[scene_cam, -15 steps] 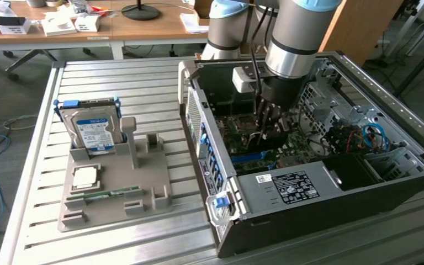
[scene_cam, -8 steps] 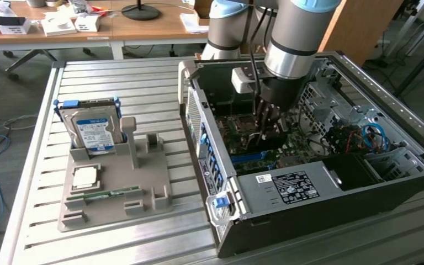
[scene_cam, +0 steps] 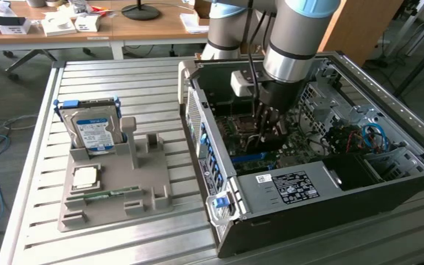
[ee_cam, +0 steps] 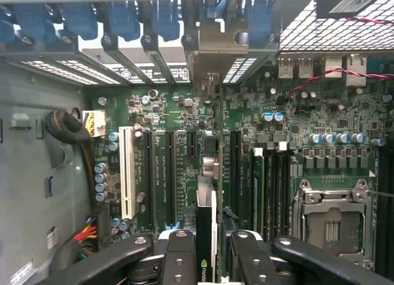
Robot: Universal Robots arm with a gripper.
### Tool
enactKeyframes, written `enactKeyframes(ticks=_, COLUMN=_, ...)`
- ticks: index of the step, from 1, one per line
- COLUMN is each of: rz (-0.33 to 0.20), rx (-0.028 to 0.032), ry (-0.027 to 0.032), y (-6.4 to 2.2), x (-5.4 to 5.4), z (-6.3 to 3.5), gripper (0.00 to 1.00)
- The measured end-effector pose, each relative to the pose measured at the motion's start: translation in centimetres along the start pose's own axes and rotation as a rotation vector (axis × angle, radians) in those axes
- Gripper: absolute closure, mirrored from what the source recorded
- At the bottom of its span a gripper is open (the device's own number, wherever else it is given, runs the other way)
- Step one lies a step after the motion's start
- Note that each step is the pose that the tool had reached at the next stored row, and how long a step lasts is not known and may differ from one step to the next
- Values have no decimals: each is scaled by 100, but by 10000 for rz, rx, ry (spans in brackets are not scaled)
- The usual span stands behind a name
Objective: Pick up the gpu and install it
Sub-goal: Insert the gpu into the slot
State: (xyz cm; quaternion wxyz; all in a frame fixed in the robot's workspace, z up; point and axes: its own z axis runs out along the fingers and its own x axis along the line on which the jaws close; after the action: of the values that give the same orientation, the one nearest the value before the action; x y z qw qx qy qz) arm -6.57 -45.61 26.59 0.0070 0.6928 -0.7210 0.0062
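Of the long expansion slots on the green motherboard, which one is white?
The long white plastic slot beside the small blue-topped capacitors, nearest the grey case wall; every other long slot is black or blue.

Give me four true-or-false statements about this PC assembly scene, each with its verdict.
1. The gripper is shut on the gpu inside the computer case. True.
2. The hard drive lies flat. False: it stands upright in the grey holder.
3. A RAM stick lies on the grey holder. True.
4. The computer case has its side closed. False: the side is open, and the motherboard is showing.
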Motion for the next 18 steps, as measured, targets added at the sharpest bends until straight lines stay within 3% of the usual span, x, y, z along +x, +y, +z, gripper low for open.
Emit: enactKeyframes(ticks=18, rz=-5, rx=0, ry=4, y=34, x=-1, z=30, gripper=74)
